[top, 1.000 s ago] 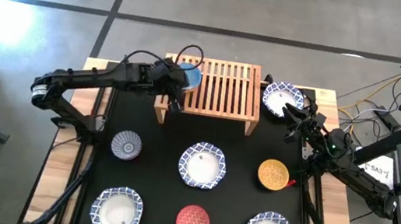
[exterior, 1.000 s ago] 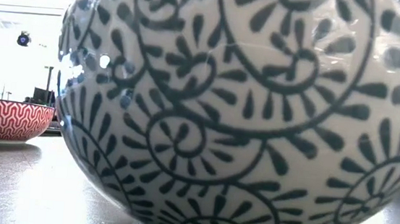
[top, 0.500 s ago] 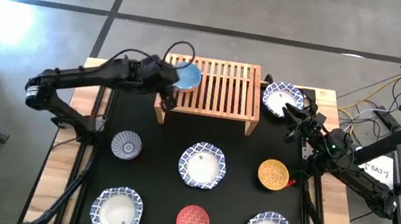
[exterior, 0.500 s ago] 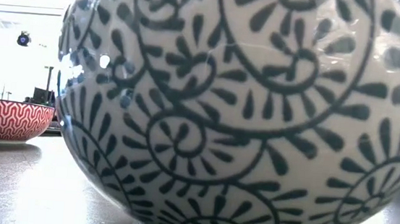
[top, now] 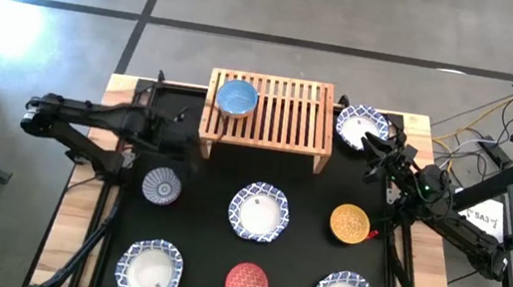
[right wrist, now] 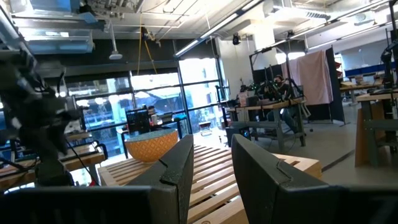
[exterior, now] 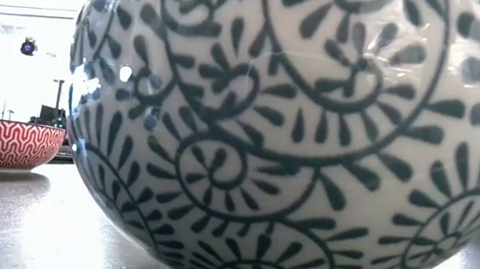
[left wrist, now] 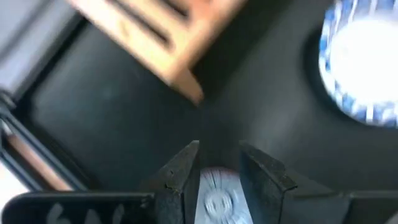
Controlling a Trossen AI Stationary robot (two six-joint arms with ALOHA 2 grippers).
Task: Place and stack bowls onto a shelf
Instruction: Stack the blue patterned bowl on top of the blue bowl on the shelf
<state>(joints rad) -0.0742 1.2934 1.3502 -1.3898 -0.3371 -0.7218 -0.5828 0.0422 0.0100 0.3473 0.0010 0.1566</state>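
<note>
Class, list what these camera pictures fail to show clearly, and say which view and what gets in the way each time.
- Low view: one wide white bowl with dark swirl patterning fills the picture, hiding the shelf and most of both arms; the red patterned bowl and a dark bit of an arm peek past it.
- High view: the left gripper is smeared by motion blur.
- Left wrist view: the light-wood slatted shelf is blurred and cut by the edge.
- Right wrist view: the right gripper shows empty; bowls on the mat lie out of frame.

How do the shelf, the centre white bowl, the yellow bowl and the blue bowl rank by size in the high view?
Largest to smallest:
1. shelf
2. centre white bowl
3. yellow bowl and blue bowl: these look about alike, and the blue one sits higher, nearer the camera, so no ranking.
</note>
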